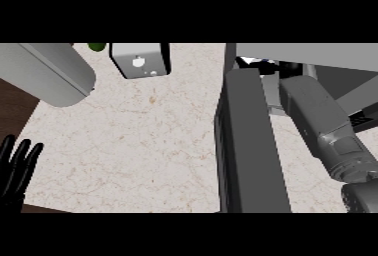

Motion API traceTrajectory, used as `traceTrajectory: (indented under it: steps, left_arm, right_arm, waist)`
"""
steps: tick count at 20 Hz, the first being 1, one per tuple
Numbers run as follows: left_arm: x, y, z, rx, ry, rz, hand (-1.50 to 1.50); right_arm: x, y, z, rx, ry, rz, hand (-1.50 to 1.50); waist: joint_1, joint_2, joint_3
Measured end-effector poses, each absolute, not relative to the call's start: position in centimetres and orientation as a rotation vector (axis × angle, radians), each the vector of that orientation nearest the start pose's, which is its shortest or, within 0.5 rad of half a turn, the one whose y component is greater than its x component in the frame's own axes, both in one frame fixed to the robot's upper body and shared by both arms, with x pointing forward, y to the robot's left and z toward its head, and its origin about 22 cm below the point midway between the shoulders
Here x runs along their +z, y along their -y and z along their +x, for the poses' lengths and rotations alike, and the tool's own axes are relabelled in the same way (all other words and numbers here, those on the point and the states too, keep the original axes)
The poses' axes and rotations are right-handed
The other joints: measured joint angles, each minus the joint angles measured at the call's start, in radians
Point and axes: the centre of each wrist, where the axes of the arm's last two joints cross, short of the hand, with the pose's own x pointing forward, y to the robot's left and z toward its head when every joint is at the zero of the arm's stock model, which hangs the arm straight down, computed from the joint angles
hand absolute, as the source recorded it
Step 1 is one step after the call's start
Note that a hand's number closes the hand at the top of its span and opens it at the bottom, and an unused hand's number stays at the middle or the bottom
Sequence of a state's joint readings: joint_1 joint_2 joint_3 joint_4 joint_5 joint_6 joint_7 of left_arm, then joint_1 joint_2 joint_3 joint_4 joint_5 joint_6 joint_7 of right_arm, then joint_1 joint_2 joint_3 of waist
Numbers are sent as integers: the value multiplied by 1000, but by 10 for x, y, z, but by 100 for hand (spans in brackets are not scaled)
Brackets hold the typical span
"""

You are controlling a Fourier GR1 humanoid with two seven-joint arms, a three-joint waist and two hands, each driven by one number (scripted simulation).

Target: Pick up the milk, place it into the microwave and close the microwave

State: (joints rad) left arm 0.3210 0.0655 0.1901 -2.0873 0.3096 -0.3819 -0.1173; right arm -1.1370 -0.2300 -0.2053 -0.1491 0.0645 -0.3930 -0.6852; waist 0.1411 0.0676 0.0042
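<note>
Left hand (18, 167) at lower left edge, fingers straight and up, resting over the counter's rim; nothing held, apparently parked out of the way. Right forearm (325, 132) entering from lower right, angled up and leftward toward the microwave cavity. Right hand mostly hidden behind the door's top end and inside the opening; only a small dark patch with pale flecks (255, 62) visible there, too little to tell whether fingers are curled or straight, or whether anything is gripped. Microwave door (247, 145) swung open, seen edge-on as a long dark slab running from near to far, just left of the forearm; open presumably to let the arm reach in. Milk not clearly visible anywhere; probably at or inside the cavity with the hidden hand, but unconfirmed. Speckled counter (140, 150) across the middle. Farther back, microwave body (310, 55) along the upper right. Far centre, a small grey boxy object with pale dots on its face (139, 60), identity unclear. Beside it, a sliver of something green (97, 47). Upper left, a large pale rounded shape (52, 75), unidentified. Judged stage: placement in progress; door closing yet to come.
</note>
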Motion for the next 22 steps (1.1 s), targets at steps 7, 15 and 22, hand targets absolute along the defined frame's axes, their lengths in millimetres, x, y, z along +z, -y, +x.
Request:
traceTrajectory:
  steps: [7,15,22]
  left_arm:
    - [76,-298,156,-86,1969,-166,-150]
    - [77,-291,165,-127,1968,-173,-150]
    - [77,-281,170,-151,1963,-195,-150]
  right_arm:
    - [67,220,454,241,1940,-763,-150]
    - [69,215,456,274,1886,-856,-150]
    - [64,208,454,286,1861,-686,-150]
  waist:
    - [32,15,-1]
    - [47,24,0]
    - [39,24,3]
